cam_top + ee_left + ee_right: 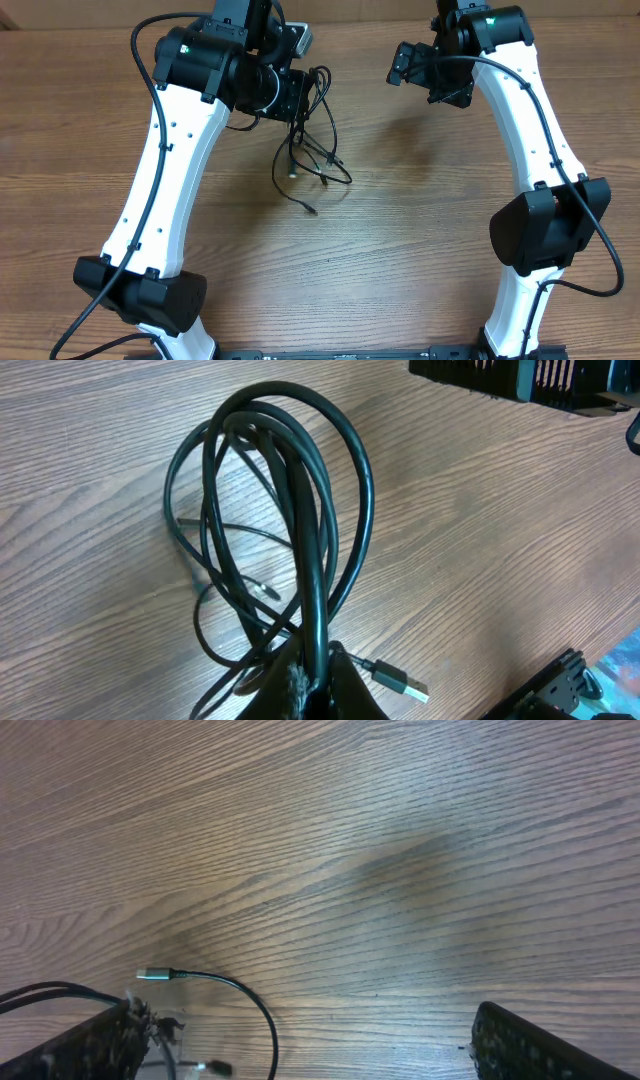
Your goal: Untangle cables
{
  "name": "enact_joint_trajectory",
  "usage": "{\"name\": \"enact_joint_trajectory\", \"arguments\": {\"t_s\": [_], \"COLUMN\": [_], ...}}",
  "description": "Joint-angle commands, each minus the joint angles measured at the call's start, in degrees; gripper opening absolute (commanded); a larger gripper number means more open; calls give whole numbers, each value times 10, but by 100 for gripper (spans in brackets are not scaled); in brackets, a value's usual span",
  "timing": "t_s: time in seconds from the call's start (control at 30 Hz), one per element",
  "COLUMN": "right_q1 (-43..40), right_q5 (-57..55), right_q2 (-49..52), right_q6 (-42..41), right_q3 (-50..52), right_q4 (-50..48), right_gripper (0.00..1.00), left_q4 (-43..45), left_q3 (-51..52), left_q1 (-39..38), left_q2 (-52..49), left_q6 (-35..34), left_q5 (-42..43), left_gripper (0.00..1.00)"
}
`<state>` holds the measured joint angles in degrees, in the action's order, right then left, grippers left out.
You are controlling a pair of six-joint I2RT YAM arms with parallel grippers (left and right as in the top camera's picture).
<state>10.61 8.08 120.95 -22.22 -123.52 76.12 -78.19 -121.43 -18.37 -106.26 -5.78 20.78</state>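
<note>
Over the table (pixel 400 250), left gripper (pixel 312 685) pinches the cables (pixel 303 510); right gripper (pixel 428 80) gapes wide.

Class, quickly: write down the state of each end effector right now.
Left end effector: closed, holding the cables.
Right end effector: open, holding nothing.

Left arm gripping, right arm idle with its jaws apart.
In the overhead view the left arm (pixel 165 190) rises from the lower left of the frame and bends toward upper centre. Its left gripper (pixel 288 98) is clamped tight on the cables (pixel 303 510), pinched at the bottom edge of its wrist view. The right arm (pixel 525 130) arches from lower right to upper right, its right gripper (pixel 430 72) spread wide and holding nothing. Its fingers (pixel 70 1050) sit in the bottom corners of its wrist view.
</note>
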Motion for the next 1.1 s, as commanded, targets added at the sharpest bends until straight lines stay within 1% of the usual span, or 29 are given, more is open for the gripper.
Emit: {"name": "enact_joint_trajectory", "arguments": {"t_s": [0.0,0.53,0.63,0.8,0.93,1.07], "right_q1": [2,2,2,2,2,2], "right_q5": [-5,-5,-5,-5,-5,-5], "right_q2": [-5,-5,-5,-5,-5,-5], "right_q6": [2,2,2,2,2,2], "right_q3": [-2,-2,-2,-2,-2,-2], "right_q4": [-2,-2,-2,-2,-2,-2], "right_gripper": [100,100,100,100,100,100], "left_q4": [3,-18,-26,-19,-6,-13], "left_q3": [-3,-3,-3,-3,-3,-3], "left_q1": [0,0,0,0,0,0], "left_q2": [18,18,18,18,18,18], "left_q6": [3,19,24,23,9,6], "left_q5": [-4,-4,-16,-17,-17,-17], "left_gripper": [4,4,4,4,4,4]}}
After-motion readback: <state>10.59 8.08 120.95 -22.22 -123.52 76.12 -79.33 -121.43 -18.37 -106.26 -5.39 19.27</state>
